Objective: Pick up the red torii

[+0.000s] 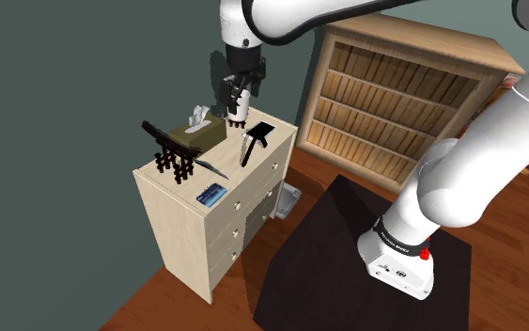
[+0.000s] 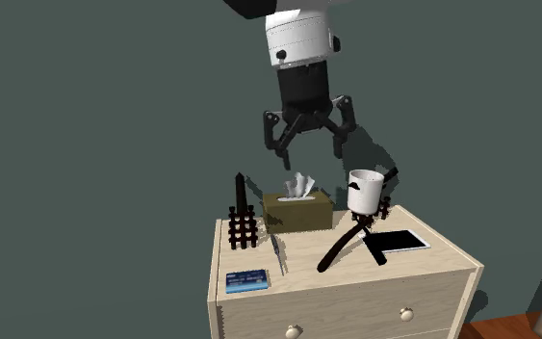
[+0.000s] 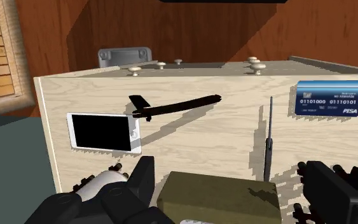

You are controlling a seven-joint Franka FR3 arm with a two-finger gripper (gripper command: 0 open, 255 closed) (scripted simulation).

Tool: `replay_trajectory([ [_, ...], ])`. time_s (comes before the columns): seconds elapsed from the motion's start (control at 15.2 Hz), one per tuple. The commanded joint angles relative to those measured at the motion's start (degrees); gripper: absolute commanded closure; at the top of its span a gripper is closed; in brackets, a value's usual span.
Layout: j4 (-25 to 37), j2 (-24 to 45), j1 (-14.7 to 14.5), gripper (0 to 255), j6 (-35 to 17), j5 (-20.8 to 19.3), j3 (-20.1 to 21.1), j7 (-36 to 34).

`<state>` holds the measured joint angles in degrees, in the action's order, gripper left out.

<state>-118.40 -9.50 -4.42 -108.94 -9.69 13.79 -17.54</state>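
Note:
The torii (image 1: pixel 172 153) is a small gate-shaped model, dark and almost black, with a long top beam. It stands upright at the end of the dresser top (image 1: pixel 179 183) towards the shoulder view's left. In the second exterior view the torii (image 2: pixel 244 223) stands just left of an olive tissue box (image 2: pixel 297 209). My gripper (image 2: pixel 310 151) hangs open well above that box, to the right of the torii and higher than it. From the shoulder camera the gripper (image 1: pixel 237 105) points down over the white cup. Along the hand, the open gripper (image 3: pixel 234 191) straddles the tissue box (image 3: pixel 219 197).
On the light dresser top (image 3: pixel 203 137) lie a blue card (image 3: pixel 329 97), a thin dark-handled knife (image 3: pixel 268 143), a black long-handled tool (image 3: pixel 174 107) and a white phone (image 3: pixel 102 132). A white cup (image 2: pixel 365 191) stands at the back. A bookshelf (image 1: pixel 403 94) stands behind.

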Motion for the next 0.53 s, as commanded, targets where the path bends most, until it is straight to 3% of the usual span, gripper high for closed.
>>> replay_trajectory([
  [0.0,3.4,4.7,-0.5,0,-0.3,-1.6,1.4,-2.4],
  [0.46,17.1,21.3,-3.8,0,1.4,-8.1,3.9,-9.6],
])
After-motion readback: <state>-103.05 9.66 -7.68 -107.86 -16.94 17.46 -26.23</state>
